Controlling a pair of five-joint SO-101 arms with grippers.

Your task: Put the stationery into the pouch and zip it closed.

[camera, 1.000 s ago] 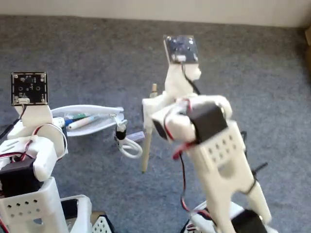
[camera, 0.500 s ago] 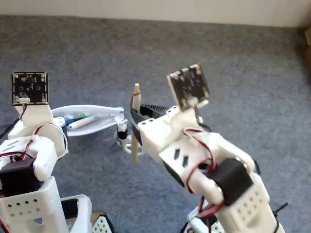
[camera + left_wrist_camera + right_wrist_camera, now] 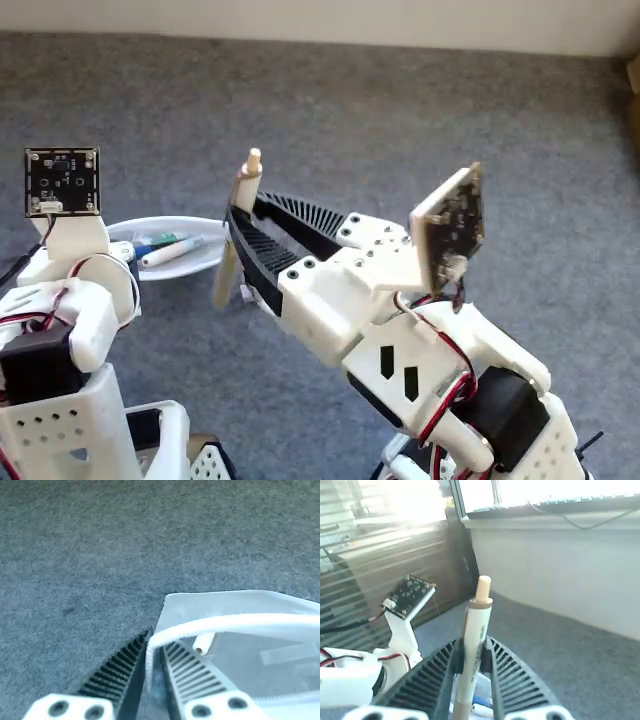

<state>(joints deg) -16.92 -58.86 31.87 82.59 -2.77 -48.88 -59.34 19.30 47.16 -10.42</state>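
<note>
A clear white pouch lies open on the grey carpet at the left, with a blue pen and a white marker inside. My left gripper is shut on the pouch's white zip edge at its end; a white pen tip shows through the plastic. My right gripper is raised above the carpet, just right of the pouch, and is shut on a beige pen that stands nearly upright. In the right wrist view the beige pen sits between the black ribbed fingers.
Grey carpet stretches all around, with a pale wall strip along the far edge. The left arm's body stands at the near left, and its camera board appears in the right wrist view.
My right arm has swung left and tilted over, carrying the beige pen from the middle of the carpet up to the pouch's right end. The left arm has stayed still.
</note>
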